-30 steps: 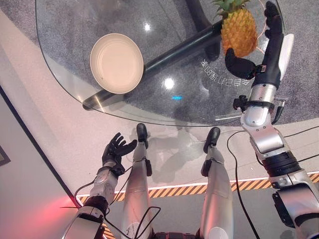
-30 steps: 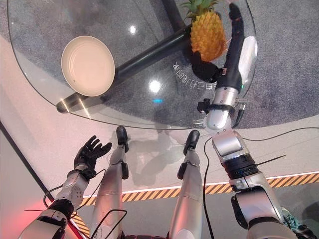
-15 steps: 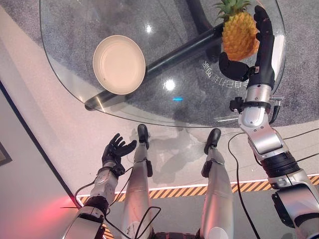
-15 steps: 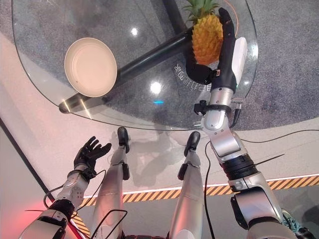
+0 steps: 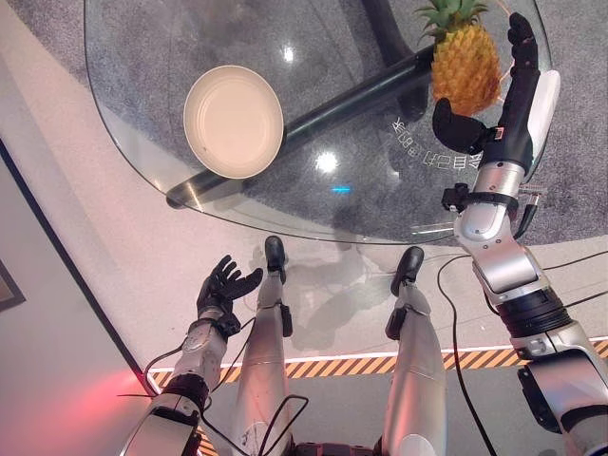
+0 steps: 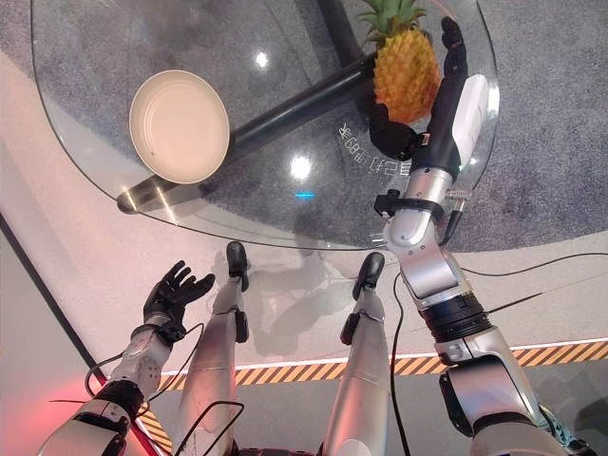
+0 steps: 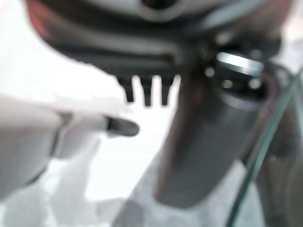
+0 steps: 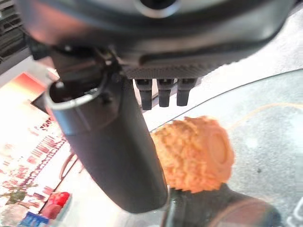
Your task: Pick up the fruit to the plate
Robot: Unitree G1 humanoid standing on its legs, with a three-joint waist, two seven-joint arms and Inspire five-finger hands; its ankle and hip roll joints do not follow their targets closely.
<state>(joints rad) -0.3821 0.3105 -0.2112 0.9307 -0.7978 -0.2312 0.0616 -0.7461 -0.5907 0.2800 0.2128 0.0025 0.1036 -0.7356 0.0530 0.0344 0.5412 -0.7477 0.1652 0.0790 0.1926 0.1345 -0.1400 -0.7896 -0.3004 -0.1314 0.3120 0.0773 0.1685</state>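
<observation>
A pineapple (image 5: 465, 66) with a green crown stands on the round glass table (image 5: 361, 195) at its far right. My right hand (image 5: 508, 123) is beside it, open. Its straight fingers (image 5: 521, 43) run up the fruit's right side with a narrow gap, and the thumb (image 5: 454, 128) sits just below the fruit. In the right wrist view the orange pineapple (image 8: 194, 151) shows between thumb (image 8: 109, 142) and fingers. A cream plate (image 5: 234, 121) lies bare on the table's left part. My left hand (image 5: 223, 290) hangs open low at the left, below the table's near edge.
A dark table beam (image 5: 351, 95) runs slantwise under the glass from the plate toward the pineapple. A yellow-and-black hazard stripe (image 5: 332, 366) crosses the floor near me. A grey wall edge (image 5: 38, 247) runs along the left.
The view has shifted slightly. My right hand's fingers lay against the pineapple half a second ago and now stand a little to its right. Pineapple, plate and left hand stay put.
</observation>
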